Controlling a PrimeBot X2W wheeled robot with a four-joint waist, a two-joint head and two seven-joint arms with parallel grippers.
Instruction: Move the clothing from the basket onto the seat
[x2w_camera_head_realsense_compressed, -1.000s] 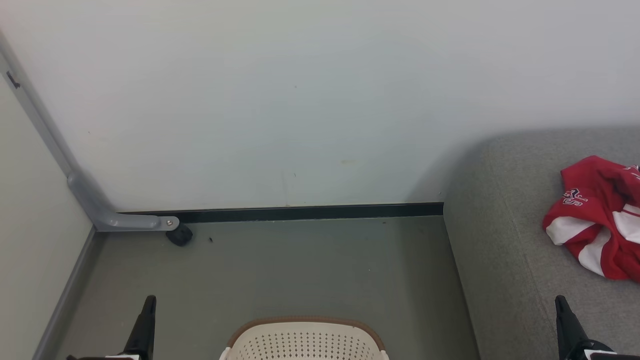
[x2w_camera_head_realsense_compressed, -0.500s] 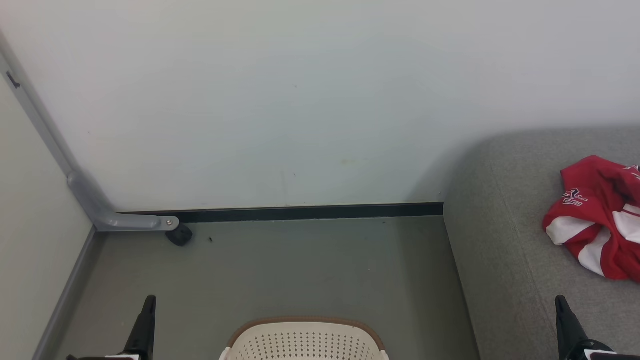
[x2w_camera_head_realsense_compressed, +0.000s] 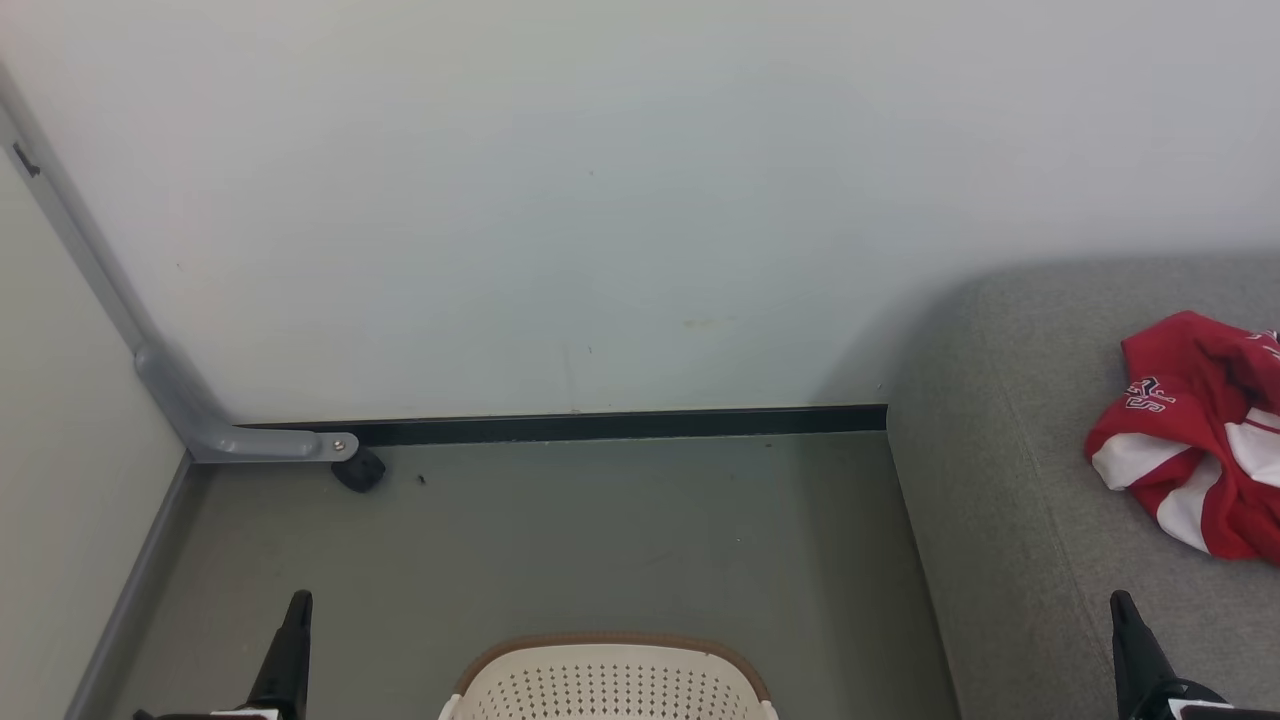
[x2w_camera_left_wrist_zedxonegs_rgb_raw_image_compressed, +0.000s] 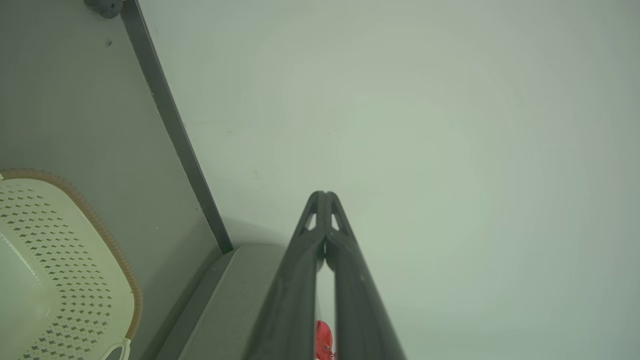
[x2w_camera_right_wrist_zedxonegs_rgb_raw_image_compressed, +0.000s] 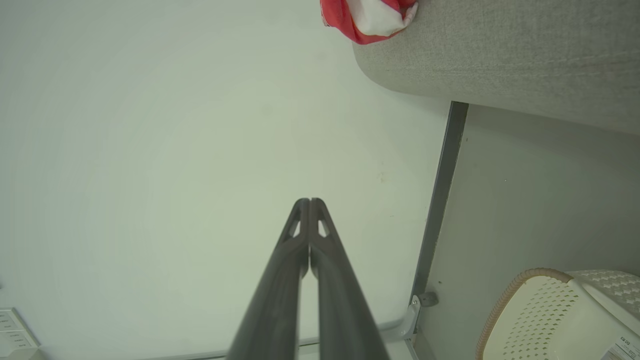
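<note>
Clothing (x2w_camera_head_realsense_compressed: 1195, 430) on grey seat (x2w_camera_head_realsense_compressed: 1010, 480) by wall (x2w_camera_head_realsense_compressed: 600, 200)

Left tool (x2w_camera_left_wrist_zedxonegs_rgb_raw_image_compressed: 325, 194), right tool (x2w_camera_right_wrist_zedxonegs_rgb_raw_image_compressed: 310, 201) — long dark tapered fingers (x2w_camera_left_wrist_zedxonegs_rgb_raw_image_compressed: 295, 290), triangular cutouts

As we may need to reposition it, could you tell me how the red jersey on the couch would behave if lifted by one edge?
The jersey lies crumpled in soft folds on the seat, so it would probably hang limp and unfold. It looks thin, so likely light. Pushed, it would probably bunch rather than slide.
</note>
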